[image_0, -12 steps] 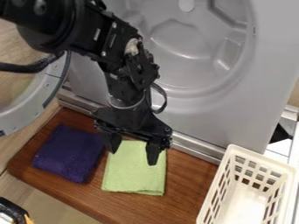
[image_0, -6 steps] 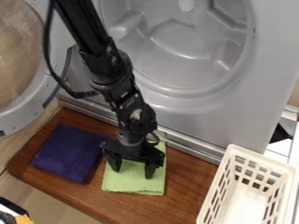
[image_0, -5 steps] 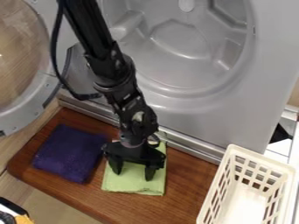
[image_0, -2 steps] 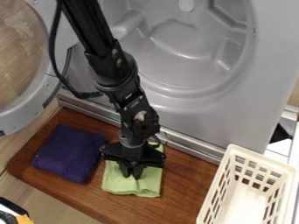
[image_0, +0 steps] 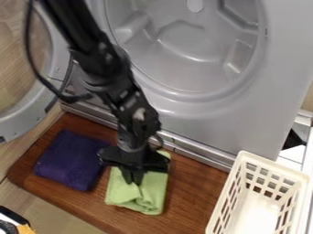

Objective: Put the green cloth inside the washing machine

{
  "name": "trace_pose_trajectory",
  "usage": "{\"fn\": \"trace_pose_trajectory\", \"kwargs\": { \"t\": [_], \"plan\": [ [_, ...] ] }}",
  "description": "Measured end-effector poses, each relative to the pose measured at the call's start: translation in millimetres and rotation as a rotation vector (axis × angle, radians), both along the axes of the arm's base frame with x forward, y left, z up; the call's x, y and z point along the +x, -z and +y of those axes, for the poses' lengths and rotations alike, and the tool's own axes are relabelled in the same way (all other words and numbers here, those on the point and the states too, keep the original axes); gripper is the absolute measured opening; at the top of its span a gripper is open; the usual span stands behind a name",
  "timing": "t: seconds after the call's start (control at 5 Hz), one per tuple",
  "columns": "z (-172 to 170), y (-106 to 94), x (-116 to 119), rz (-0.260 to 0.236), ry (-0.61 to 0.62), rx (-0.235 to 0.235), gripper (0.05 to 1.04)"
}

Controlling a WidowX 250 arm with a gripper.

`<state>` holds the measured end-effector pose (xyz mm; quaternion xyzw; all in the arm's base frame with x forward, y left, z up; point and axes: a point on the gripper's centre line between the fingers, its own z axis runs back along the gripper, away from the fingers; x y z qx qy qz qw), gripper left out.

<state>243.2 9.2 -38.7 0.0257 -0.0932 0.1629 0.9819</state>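
My gripper (image_0: 132, 177) hangs over the wooden board at lower centre, its two fingers close together and pinching the green cloth (image_0: 142, 197). The cloth is bunched into folds around the fingertips, and its lower part rests on the board; the gripper body covers much of its upper part. Behind and above stands the washing machine (image_0: 214, 122), with its round drum opening facing the camera and its door swung out to the left.
A folded purple cloth (image_0: 70, 160) lies on the board (image_0: 196, 192) just left of the green one. At the lower right stands a white slotted basket (image_0: 263, 165). The open round door (image_0: 30, 119) stands at the left, close to the arm.
The gripper came down onto the green cloth and its fingers shut, wrinkling it. Since the last earlier frame, gripper and arm have shifted slightly left, and the cloth's lower edge has moved down.
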Motion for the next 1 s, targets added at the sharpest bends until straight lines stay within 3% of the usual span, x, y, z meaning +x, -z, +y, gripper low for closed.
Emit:
{"fn": "trace_pose_trajectory", "kwargs": {
  "t": [0.6, 0.8, 1.0],
  "plan": [
    [7, -106.2, 1, -0.168, 0.086, -0.02, 0.053],
    [2, -131.5, 21, -0.241, 0.095, -0.047, 0.053],
    [-11, -143.2, 56, -0.288, 0.137, -0.038, 0.053]
  ]
}}
